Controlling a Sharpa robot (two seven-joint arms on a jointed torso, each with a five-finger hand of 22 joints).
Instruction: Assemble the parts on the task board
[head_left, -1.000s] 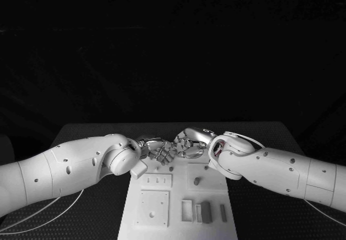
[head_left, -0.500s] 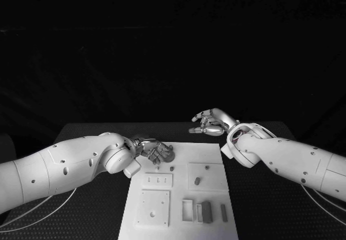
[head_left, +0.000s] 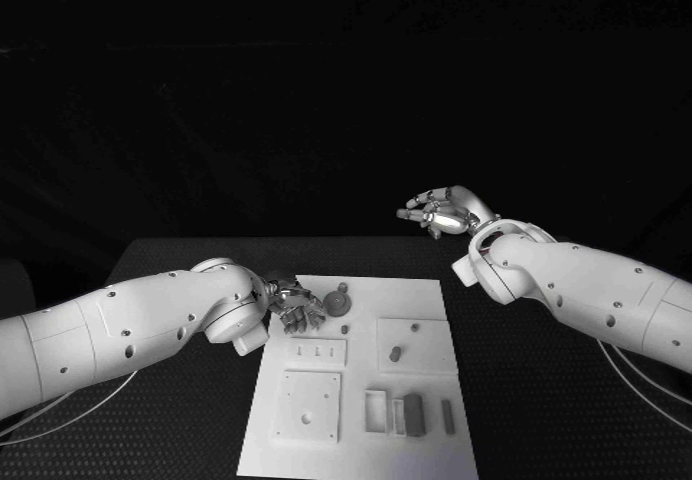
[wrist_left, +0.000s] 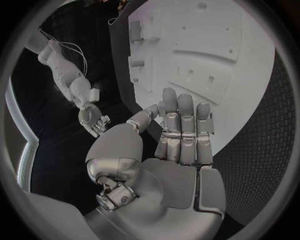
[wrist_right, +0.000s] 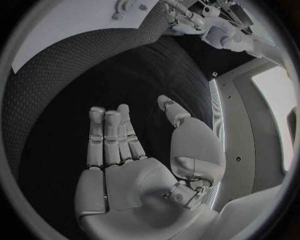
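On the white task board (head_left: 361, 385), at its far end, a small round part (head_left: 339, 300) lies just beside the left hand (head_left: 296, 305), on the side toward the board's middle. That hand hovers low over the board's far left corner, its fingers (wrist_left: 181, 125) straight, side by side and holding nothing; from behind the wrist the palm is plainly empty. The right hand (head_left: 447, 215) is raised well off the board, beyond its far right corner, over the dark surface (head_left: 173, 275); its fingers (wrist_right: 109, 135) are likewise stretched out with nothing in them. So the left hand is by far the nearer to the round part, which looks roughly disc-like with no clear long axis; I cannot tell whether it lies loose or is already seated.

Nearer along the board sit raised plates with holes and slots, one with a small dark peg (head_left: 395, 353) in it, and at the near end a cluster of upright bars (head_left: 410, 415). Nothing stands between the left fingers and the round part; a short sideways reach would seem to meet it.
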